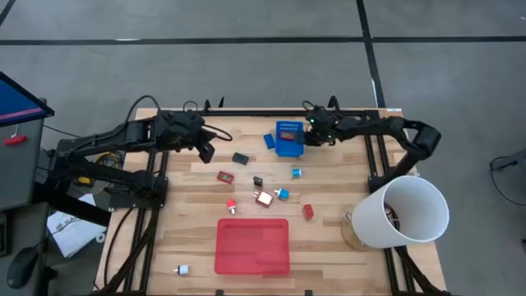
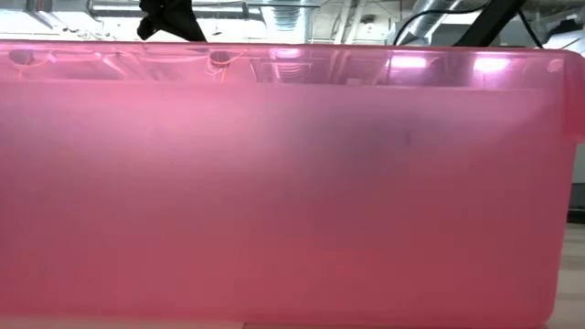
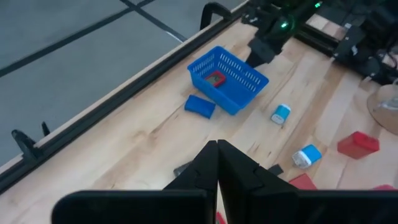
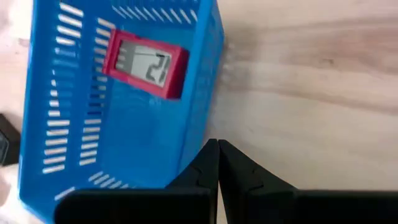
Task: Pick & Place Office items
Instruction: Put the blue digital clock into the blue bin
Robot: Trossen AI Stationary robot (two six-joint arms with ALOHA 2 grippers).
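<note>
Overhead, right pincer (image 1: 306,140) closed beside blue bin (image 1: 288,139), left pincer (image 1: 209,152) closed

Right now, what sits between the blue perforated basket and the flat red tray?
In the high view, between the blue basket and red tray lie scattered small pieces, including a black block and a red-and-white piece.

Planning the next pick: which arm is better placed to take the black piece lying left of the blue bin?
Left, probably. The left pincer, shut and empty, hangs close beside the black piece. The right pincer, also shut, sits at the blue bin, which lies between it and the piece.
</note>
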